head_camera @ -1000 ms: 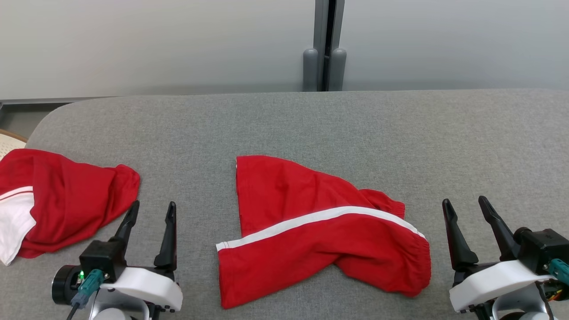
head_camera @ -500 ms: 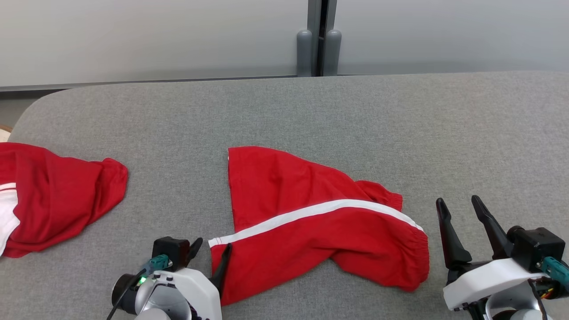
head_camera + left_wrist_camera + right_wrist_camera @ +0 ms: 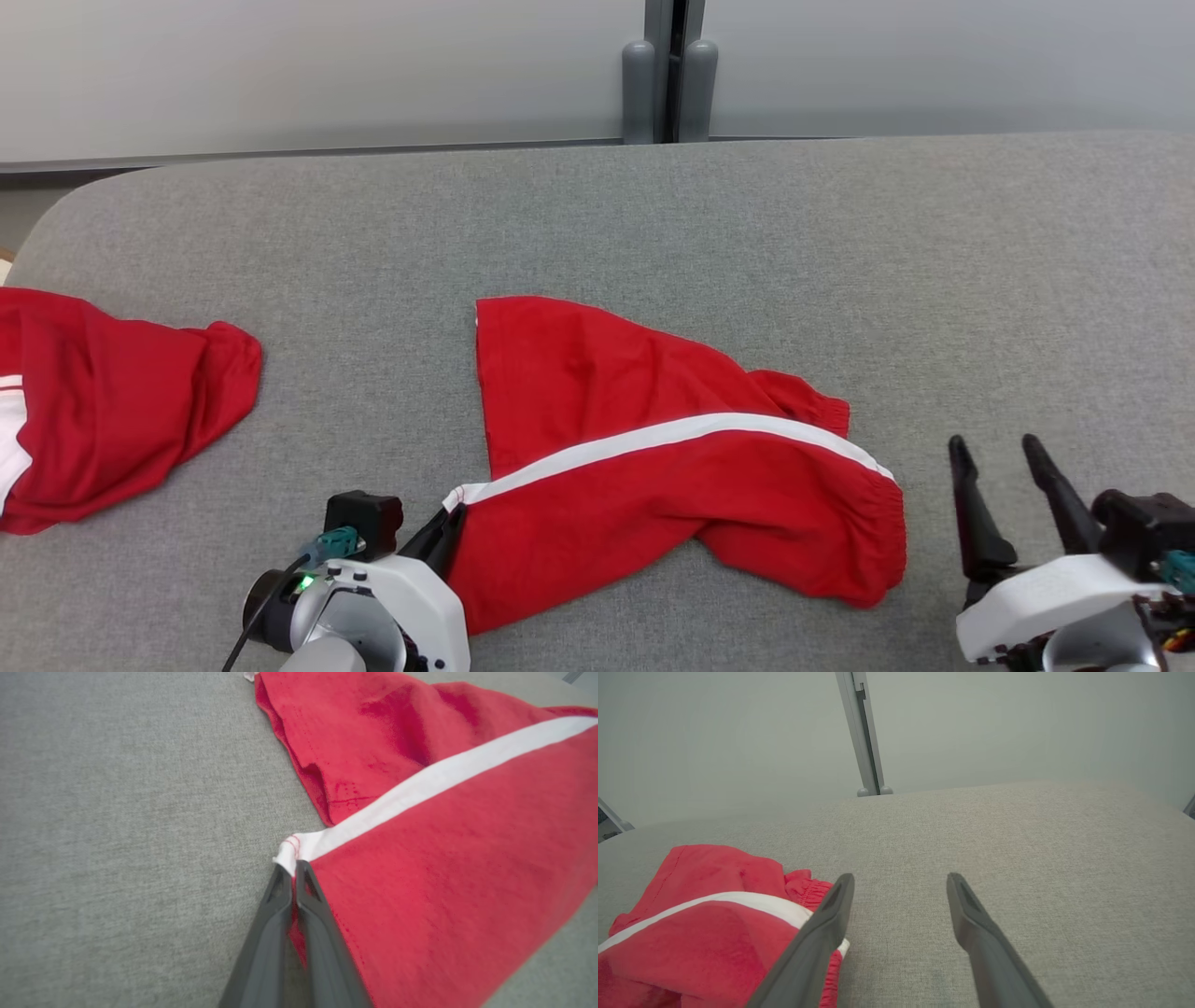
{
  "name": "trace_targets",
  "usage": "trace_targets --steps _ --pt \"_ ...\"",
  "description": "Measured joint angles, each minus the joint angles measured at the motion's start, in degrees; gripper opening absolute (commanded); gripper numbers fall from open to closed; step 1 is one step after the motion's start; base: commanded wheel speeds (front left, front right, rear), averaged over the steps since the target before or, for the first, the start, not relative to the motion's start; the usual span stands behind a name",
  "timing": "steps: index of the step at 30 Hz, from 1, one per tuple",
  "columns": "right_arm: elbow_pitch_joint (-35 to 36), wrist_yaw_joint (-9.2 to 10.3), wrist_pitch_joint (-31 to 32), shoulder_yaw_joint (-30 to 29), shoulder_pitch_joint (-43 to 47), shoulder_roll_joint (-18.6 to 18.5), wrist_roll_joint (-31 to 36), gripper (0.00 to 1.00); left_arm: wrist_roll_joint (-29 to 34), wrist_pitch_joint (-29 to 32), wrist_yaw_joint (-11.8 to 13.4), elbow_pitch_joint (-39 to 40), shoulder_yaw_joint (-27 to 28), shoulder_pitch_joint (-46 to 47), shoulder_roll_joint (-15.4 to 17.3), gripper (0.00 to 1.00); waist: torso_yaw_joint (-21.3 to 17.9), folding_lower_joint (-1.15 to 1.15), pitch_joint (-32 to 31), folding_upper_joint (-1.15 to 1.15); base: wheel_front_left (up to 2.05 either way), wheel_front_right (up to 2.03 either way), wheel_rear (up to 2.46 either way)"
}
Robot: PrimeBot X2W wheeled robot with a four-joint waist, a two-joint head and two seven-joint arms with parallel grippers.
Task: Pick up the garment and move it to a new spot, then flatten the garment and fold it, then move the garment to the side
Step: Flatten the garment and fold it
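Note:
The garment (image 3: pixel 653 467) is a pair of red shorts with a white side stripe, lying crumpled in the middle of the grey table (image 3: pixel 653 233). My left gripper (image 3: pixel 448 523) is shut on the garment's near left corner, where the white stripe ends; the left wrist view shows its fingertips (image 3: pixel 294 872) pinching that hem of the garment (image 3: pixel 444 858). My right gripper (image 3: pixel 994 457) stands open at the lower right, a little to the right of the elastic waistband. In the right wrist view the right gripper (image 3: pixel 900 882) has bare table between its fingers, with the garment (image 3: pixel 705 924) to its left.
A second red and white garment (image 3: pixel 103 411) lies at the table's left edge. A grey post (image 3: pixel 667 75) stands against the pale wall behind the table's far edge. Bare grey table (image 3: pixel 980 280) stretches to the right and behind the shorts.
My left gripper moved right from beside the other garment to the shorts' near left corner and shut on it. The head camera shifted, so the whole scene moved. The right gripper stayed open.

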State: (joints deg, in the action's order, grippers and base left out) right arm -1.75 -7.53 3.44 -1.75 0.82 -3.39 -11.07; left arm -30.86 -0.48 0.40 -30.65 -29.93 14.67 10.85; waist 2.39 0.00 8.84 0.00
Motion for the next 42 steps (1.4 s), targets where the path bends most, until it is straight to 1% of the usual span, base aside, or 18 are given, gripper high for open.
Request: trace_targets --steps 6,15,16,17,18,19,23,28,35,42 --pt "-3.0 0.00 3.0 4.5 -0.9 -0.5 -2.2 1.00 0.0 -0.6 -0.3 -0.3 -0.5 1.3 -0.3 0.00 0.8 0.00 0.9 0.00 0.00 0.00 0.00" --pt "-8.5 0.00 8.3 8.1 -2.6 -0.7 -6.8 1.00 0.0 -2.1 -0.4 -0.8 -0.7 2.4 -0.6 0.00 1.7 0.00 2.6 0.00 0.00 0.00 0.00" --pt "-8.8 0.00 8.6 8.3 -2.8 -0.9 -7.3 0.79 0.0 -2.1 -0.4 -0.9 -0.7 2.4 -0.6 0.00 1.7 0.00 2.7 0.00 0.00 0.00 0.00" --pt "-8.9 0.00 8.6 8.5 -3.2 -1.1 -7.4 0.47 0.0 -2.3 -0.4 -1.0 -0.7 2.6 -0.6 0.00 1.7 0.00 2.8 0.00 0.00 0.00 0.00" --pt "-9.0 0.00 8.6 8.6 -3.5 -1.1 -8.1 0.28 0.0 -2.5 -0.4 -1.1 -0.7 2.7 -0.7 0.00 1.8 0.00 3.0 0.00 0.00 0.00 0.00" --pt "-9.0 0.00 8.0 9.1 -3.9 -1.3 -8.5 0.00 0.0 -2.9 -0.4 -1.2 -0.7 3.0 -0.7 0.00 1.8 0.00 3.1 0.00 0.00 0.00 0.00" --pt "-8.1 0.00 5.9 8.8 -4.7 -1.7 -8.4 0.00 0.0 -4.7 -0.3 -1.1 -0.5 3.3 -0.5 0.00 2.0 0.00 3.6 0.00 0.00 0.00 0.00" --pt "-5.5 -0.01 1.8 7.2 -6.3 -2.8 -6.0 0.00 0.5 -8.0 0.3 1.0 0.6 4.6 0.5 0.00 2.0 0.00 3.7 0.00 0.00 0.00 0.00" --pt "-0.8 -0.01 -0.5 6.5 -9.8 -4.6 -5.3 0.00 2.3 -11.7 1.7 9.9 2.4 7.1 2.7 0.00 2.0 0.00 2.3 0.00 0.00 0.00 0.00" --pt "5.4 -0.01 -0.5 5.7 -15.1 -7.2 -5.5 0.00 4.4 -11.1 3.2 21.5 3.9 12.3 5.3 0.00 1.9 0.00 0.3 0.00 0.00 0.00 0.00"
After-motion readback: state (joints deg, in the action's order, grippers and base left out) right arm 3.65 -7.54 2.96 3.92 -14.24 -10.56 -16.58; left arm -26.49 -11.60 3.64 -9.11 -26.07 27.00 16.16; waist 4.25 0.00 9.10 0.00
